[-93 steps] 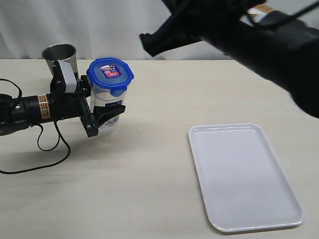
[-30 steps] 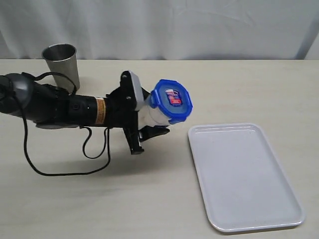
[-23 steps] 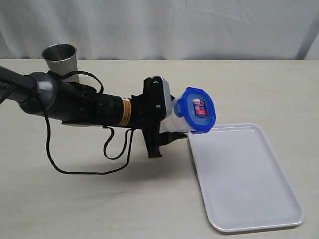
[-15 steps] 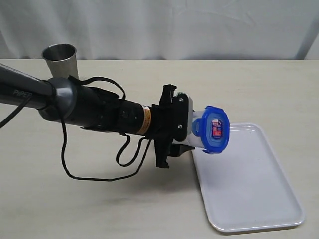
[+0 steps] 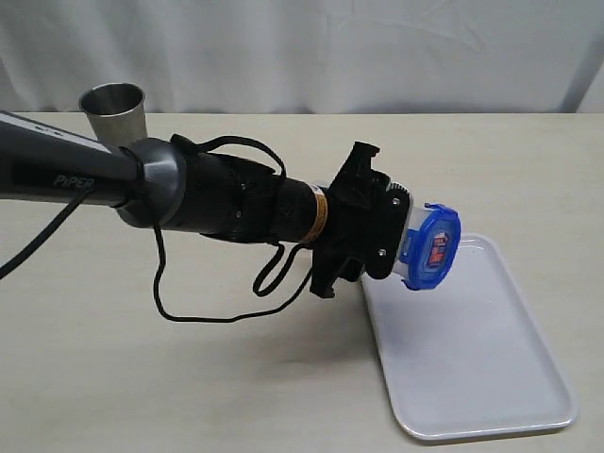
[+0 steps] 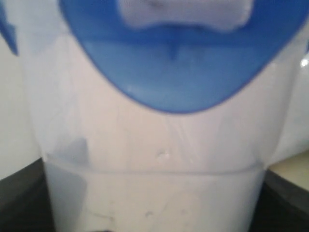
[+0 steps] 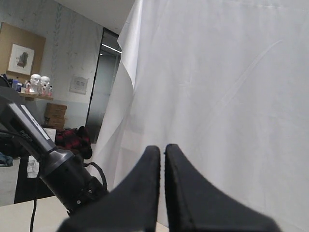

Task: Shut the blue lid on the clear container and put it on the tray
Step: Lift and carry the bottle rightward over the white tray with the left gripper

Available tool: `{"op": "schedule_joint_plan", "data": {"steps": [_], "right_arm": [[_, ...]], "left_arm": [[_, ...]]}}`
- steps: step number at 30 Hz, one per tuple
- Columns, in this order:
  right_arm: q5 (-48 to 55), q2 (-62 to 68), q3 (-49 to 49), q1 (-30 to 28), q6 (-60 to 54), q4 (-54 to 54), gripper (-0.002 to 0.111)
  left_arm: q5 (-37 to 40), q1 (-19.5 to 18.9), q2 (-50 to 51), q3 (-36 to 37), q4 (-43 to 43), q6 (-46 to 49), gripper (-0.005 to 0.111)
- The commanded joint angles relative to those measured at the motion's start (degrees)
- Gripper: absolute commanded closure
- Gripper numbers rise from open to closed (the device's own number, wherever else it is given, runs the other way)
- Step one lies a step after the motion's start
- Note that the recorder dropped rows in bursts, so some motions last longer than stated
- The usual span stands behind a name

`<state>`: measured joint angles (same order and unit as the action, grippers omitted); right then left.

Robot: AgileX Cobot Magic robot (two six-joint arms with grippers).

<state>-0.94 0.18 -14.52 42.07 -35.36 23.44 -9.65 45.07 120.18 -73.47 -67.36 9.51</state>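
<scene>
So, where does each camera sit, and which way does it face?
Exterior view: off the arms, looking down across the table to the white curtain; shows the left arm, left claw holding the clear container by the tray.
Left wrist view: on the left wrist, very close on the container and blue lid, between claw fingers.
Right wrist view: on that wrist, facing the curtain; shut right claw shows.
Shared: exterior and left wrist views both show the lidded container.

The middle of the desk (image 5: 142, 396) is crossed from the left by the left arm (image 5: 217, 193), its cable (image 5: 203, 316) looped beneath. The far left corner of the tray (image 5: 481, 377) is overhung by the tilted clear container (image 6: 154, 145) and blue lid (image 5: 436, 248). The rest of the tray is left open from above, and a steel cup (image 5: 115, 111) is set at the desk's far left.
</scene>
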Motion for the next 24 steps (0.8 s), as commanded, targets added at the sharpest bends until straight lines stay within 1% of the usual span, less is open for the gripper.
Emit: {"op": "schedule_joint_plan", "data": {"steps": [1,6,9,16,20,22,24], "right_arm": [[0.2,-0.2,0.3,0.0,0.2,0.1,0.104],[0.2,-0.2,0.3,0.0,0.2,0.1,0.104],[0.2,-0.2,0.3,0.0,0.2,0.1,0.104],[0.2,-0.2,0.3,0.0,0.2,0.1,0.104],[0.2,-0.2,0.3,0.0,0.2,0.1,0.104],[0.2,-0.2,0.3,0.0,0.2,0.1,0.104],[0.2,-0.2,0.3,0.0,0.2,0.1,0.104]], "left_arm": [[5.6,2.2,-0.7,-2.4,0.4,5.9,0.107],[12.3,3.8,-0.7,-4.0,0.4,11.8,0.107],[15.8,4.5,-0.7,-4.6,-1.4,13.0,0.107],[24.8,6.3,-0.7,-5.3,-11.5,13.0,0.107],[26.8,6.8,-0.7,-5.3,-14.5,13.0,0.107],[26.8,7.0,-0.7,-5.3,-15.0,13.0,0.107],[25.2,7.4,-0.7,-5.3,-14.5,12.3,0.107]]}}
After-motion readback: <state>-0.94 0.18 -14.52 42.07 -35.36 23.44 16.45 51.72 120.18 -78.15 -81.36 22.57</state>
